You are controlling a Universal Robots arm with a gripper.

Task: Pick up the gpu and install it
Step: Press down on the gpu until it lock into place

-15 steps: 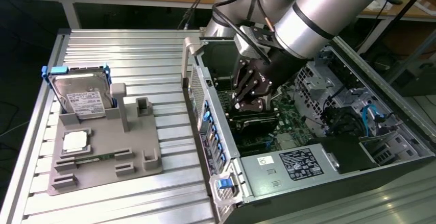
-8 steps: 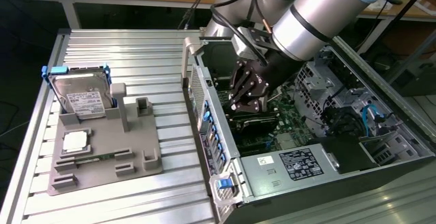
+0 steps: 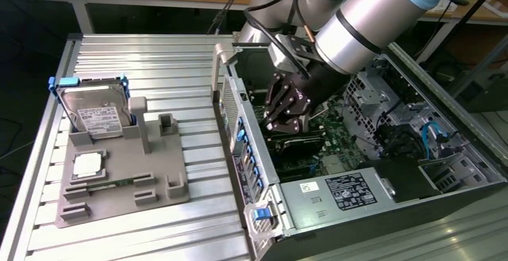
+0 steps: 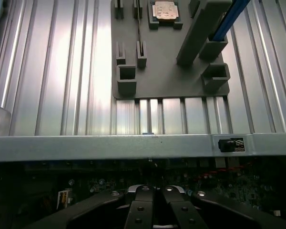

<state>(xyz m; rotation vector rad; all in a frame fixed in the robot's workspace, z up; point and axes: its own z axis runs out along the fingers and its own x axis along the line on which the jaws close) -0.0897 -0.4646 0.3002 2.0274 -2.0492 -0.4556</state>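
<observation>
Open black computer case (image 3: 444, 184): you have it lying on the ribbed aluminium surface (image 3: 159, 59), board facing up for access.
Gripper (image 3: 279, 123): closed, down inside the case over the board.
Thin dark gpu card (image 3: 295, 136): apparently beneath the fingertips; held or seated, you can't tell.
Grey parts holder (image 3: 119, 184): keeps the silver hard drive (image 3: 95, 115) upright.

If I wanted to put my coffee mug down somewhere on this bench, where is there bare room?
The ribbed metal table is bare behind the hard drive, and again in front of the grey parts holder, toward the near edge. A narrow strip runs between the holder and the open computer case. Inside the case it is crowded: the robot's hand is down among the boards.
</observation>
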